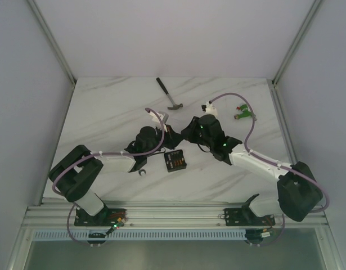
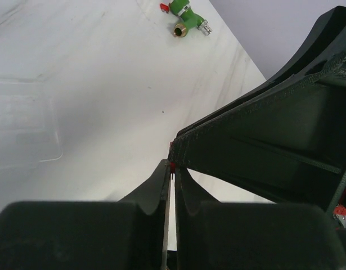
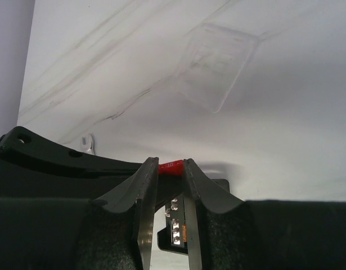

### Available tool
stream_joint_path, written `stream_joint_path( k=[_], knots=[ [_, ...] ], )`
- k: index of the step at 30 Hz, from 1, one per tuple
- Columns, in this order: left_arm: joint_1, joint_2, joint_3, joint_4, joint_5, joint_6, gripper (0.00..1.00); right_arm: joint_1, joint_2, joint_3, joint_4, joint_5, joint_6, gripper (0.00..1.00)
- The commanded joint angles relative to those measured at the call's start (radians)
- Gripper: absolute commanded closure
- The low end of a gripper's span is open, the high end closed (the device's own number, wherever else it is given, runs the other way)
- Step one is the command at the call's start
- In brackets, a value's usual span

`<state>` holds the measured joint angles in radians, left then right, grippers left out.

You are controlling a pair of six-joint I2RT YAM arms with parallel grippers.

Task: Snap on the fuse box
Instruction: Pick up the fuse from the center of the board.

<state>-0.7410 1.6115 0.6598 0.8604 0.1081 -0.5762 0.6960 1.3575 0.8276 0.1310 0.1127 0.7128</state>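
Note:
The fuse box, small, square and black with orange fuses in its top, lies on the marble table between the two arms. In the right wrist view part of it shows below the jaws. My right gripper is shut on a small red fuse at its fingertips, a little above the box. My left gripper meets it tip to tip, its jaws drawn to a thin slit with a bit of the red fuse pinched at their tips. From above, both grippers hover just behind the box.
A hammer lies at the back of the table. A green-and-red connector piece lies at the back right. A clear plastic lid rests flat on the table beyond the grippers.

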Motion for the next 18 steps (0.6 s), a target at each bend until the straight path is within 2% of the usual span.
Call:
stream_joint_path(
  k=[1,5,11,18],
  knots=[
    [-0.003,-0.009,0.022,0.033,0.009,0.029,0.93,0.01,-0.046,-0.034,0.07,-0.022,0.008,0.79],
    [-0.003,-0.038,0.01,0.029,0.028,0.061,1.0,0.008,-0.083,-0.05,0.13,-0.056,-0.035,0.72],
    [0.0,-0.119,-0.01,-0.026,0.064,0.159,1.0,-0.006,-0.153,-0.041,0.118,-0.154,-0.196,0.56],
    [0.009,-0.255,0.008,-0.16,0.227,0.319,1.0,-0.095,-0.28,-0.056,0.08,-0.431,-0.468,0.52]
  ],
)
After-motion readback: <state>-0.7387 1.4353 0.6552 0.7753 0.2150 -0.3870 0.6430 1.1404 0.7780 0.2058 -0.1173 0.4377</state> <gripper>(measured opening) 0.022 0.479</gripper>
